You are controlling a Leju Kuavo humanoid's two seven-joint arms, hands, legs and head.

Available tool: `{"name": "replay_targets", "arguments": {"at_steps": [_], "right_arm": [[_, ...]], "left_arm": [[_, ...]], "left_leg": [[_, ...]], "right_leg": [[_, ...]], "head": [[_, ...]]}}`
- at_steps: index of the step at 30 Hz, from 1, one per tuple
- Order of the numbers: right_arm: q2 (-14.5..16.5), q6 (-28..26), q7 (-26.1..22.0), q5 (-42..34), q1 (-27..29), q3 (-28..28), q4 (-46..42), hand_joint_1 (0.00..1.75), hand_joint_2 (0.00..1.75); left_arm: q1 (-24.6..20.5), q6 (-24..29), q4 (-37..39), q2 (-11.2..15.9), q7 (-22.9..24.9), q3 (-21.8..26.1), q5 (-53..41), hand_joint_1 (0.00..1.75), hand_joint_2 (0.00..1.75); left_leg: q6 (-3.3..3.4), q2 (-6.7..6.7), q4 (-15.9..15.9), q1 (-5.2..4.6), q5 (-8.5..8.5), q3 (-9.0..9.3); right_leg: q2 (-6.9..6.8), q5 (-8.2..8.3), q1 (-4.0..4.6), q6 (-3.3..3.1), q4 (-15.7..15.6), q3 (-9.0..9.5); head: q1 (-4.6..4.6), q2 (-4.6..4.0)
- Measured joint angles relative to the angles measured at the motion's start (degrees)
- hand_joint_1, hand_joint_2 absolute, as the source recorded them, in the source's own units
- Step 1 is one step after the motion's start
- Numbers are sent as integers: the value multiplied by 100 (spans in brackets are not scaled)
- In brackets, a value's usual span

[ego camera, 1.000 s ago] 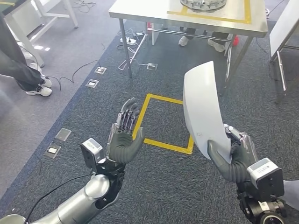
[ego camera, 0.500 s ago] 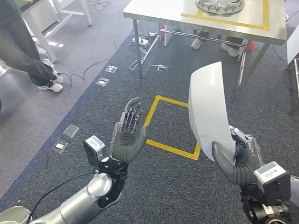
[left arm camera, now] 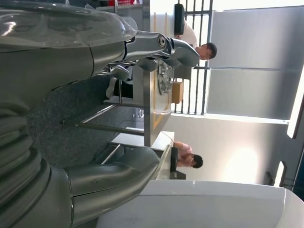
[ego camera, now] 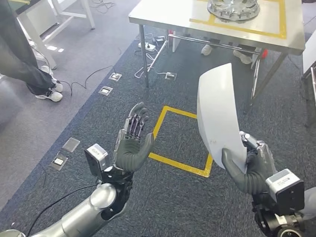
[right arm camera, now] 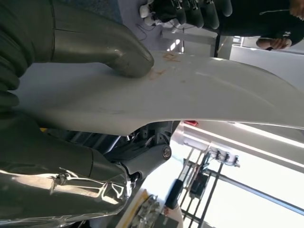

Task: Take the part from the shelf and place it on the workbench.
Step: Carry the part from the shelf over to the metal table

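A white curved panel, the part (ego camera: 217, 113), stands upright in my right hand (ego camera: 250, 167), which grips its lower edge between thumb and fingers. The right wrist view shows my thumb (right arm camera: 107, 47) pressed on the part (right arm camera: 201, 95). My left hand (ego camera: 132, 143) is raised palm up over the carpet, fingers apart and holding nothing; the part's white edge (left arm camera: 215, 204) lies beyond it in the left wrist view. The workbench (ego camera: 178, 15), a steel table with yellow tape lines, stands ahead at the top of the head view.
A round metal disc (ego camera: 233, 7) sits on the workbench. A yellow taped square (ego camera: 164, 123) marks the dark carpet. A person's leg and shoes (ego camera: 48, 91) are at the left, with cables and floor sockets (ego camera: 106, 90) nearby. Another table frame (ego camera: 309, 54) stands at the right.
The view has shifted, so the workbench and taped square now appear a little closer. Both hands keep their poses, and the right hand still holds the part.
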Motion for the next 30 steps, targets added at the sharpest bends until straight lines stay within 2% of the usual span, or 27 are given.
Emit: {"name": "replay_targets", "arguments": {"at_steps": [2, 3, 4, 5, 7, 8, 9, 11, 13, 15, 17, 18, 19, 20, 21, 22, 23, 24, 25, 26, 27, 28, 29, 30], "right_arm": [[0, -2, 3, 1, 0, 1, -4, 175, 175], [0, -2, 1, 2, -5, 1, -6, 175, 175], [0, -3, 1, 2, -9, 1, -8, 175, 175], [0, -3, 1, 3, -9, 1, -10, 175, 175], [0, -7, 6, 3, 1, 1, -11, 175, 175], [0, -8, 8, 3, 10, 2, -11, 175, 175], [0, -10, 9, 3, 14, 2, -11, 175, 175], [0, -11, 9, 3, 16, 3, -11, 175, 175], [0, -11, 9, 3, 16, 3, -11, 175, 175], [-9, -21, 22, -6, 16, 3, -24, 175, 175], [-22, -33, 27, -12, 11, -3, -64, 175, 175], [-26, -35, 22, -10, 10, -7, -80, 175, 175], [-31, -36, 18, -8, 8, -9, -83, 175, 175], [-34, -38, 18, -7, 7, -10, -73, 175, 175], [-35, -37, 19, -8, 6, -6, -61, 175, 175], [-35, -37, 21, -8, 3, -3, -51, 175, 175], [-35, -37, 23, -8, 3, -1, -40, 175, 175], [-35, -37, 23, -7, 5, 1, -33, 175, 175], [-35, -37, 23, -5, 5, 1, -28, 175, 175], [-35, -38, 22, -3, 6, 1, -25, 175, 175], [-35, -39, 21, -1, 6, 1, -25, 175, 175], [-35, -40, 19, 1, 7, 1, -26, 175, 175], [-35, -43, 18, 1, 10, 1, -27, 175, 175], [-35, -44, 15, 2, 10, -1, -33, 175, 175]], "left_arm": [[-5, -1, -9, -2, -2, 0, -2, 0, 175], [-10, -1, -14, -3, -3, 0, -2, 0, 175], [-14, -2, -19, -5, -3, 0, -2, 0, 175], [-15, -2, -21, -6, -3, 0, -2, 0, 175], [-16, -2, -22, -9, -1, 0, -1, 0, 175], [-13, -2, -22, -9, -1, 0, -1, 0, 175], [-11, -1, -22, -9, -1, 0, 0, 0, 175], [-10, -1, -22, -9, -1, 0, 1, 0, 175], [-10, -1, -22, -9, -1, 0, 1, 0, 175], [5, 22, -25, -6, 28, -1, 5, 0, 175], [5, 51, -39, -8, 57, -2, 7, 0, 175], [-9, 59, -45, -4, 56, -2, 6, 0, 175], [-18, 66, -46, 4, 55, -2, 12, 0, 175], [-16, 74, -39, 19, 54, -2, 22, 0, 175], [0, 80, -30, 38, 54, -2, 32, 0, 175], [21, 83, -20, 52, 55, -2, 41, 0, 175], [39, 86, -12, 64, 57, -2, 44, 0, 175], [48, 87, -7, 72, 57, -2, 44, 0, 175], [49, 87, 0, 78, 58, -2, 45, 0, 175], [48, 87, 5, 81, 58, -2, 47, 0, 175], [46, 87, 8, 83, 58, -2, 51, 0, 175], [44, 87, 11, 85, 59, -2, 55, 0, 175], [36, 87, 13, 84, 61, -2, 60, 0, 175], [28, 87, 13, 80, 63, -2, 65, 0, 175]], "left_leg": [[112, -36, -35, -17, -100, 117], [158, -44, -44, -19, -158, 204], [194, -53, -51, -19, -221, 305], [222, -54, -59, -24, -297, 403], [263, -64, -61, -49, -469, 618], [276, -77, -63, -65, -567, 745], [286, -93, -64, -78, -660, 870], [294, -117, -65, -89, -771, 1025], [293, -121, -66, -90, -790, 1052], [230, -170, -205, -46, -940, 1237], [139, -207, -386, -5, -1011, 1460], [122, -189, -288, -13, -889, 1414], [120, -171, -7, -37, -744, 1243], [121, -157, 414, -56, -626, 947], [121, -143, 881, -60, -602, 545], [104, -140, 1243, -51, -728, 153], [74, -137, 1442, -34, -962, -178], [41, -134, 1496, -15, -1201, -408], [-9, -129, 1366, 15, -1342, -544], [-71, -122, 1103, 51, -1282, -587], [-142, -107, 732, 96, -995, -550], [-224, -63, 300, 150, -523, -477], [-253, -2, -31, 181, -53, -399], [-236, 47, -224, 198, 291, -341]], "right_leg": [[-7, -3, -25, 60, 95, 68], [-5, 10, -30, 74, 307, -28], [-3, 11, -31, 81, 653, -235], [1, -22, -23, 78, 1078, -530], [4, -292, 9, 58, 1788, -1165], [6, -474, 34, 31, 1923, -1417], [10, -612, 61, 2, 1926, -1589], [16, -704, 98, -42, 1800, -1726], [18, -694, 106, -49, 1757, -1737], [99, 476, 237, -194, 924, -1721], [139, 1618, 360, -376, -3, -1633], [116, 1596, 346, -404, -112, -1532], [92, 1566, 319, -426, -234, -1403], [81, 1538, 287, -432, -346, -1273], [75, 1503, 258, -425, -437, -1150], [67, 1459, 232, -410, -493, -1057], [64, 1399, 207, -387, -521, -968], [62, 1336, 185, -364, -524, -890], [63, 1245, 158, -333, -498, -802], [66, 1140, 128, -300, -450, -716], [72, 1025, 96, -261, -378, -640], [82, 895, 72, -215, -286, -572], [99, 778, 66, -176, -187, -536], [115, 672, 69, -139, -112, -531]], "head": [[4, 0], [8, 0], [19, 0], [38, 0], [61, 0], [63, 0], [64, 0], [65, 0], [66, 0], [104, 0], [144, 0], [140, 0], [130, 0], [105, 0], [81, 0], [57, 0], [42, 0], [36, 0], [33, 0], [28, 0], [22, 0], [5, 0], [-21, 0], [-27, 0]]}}
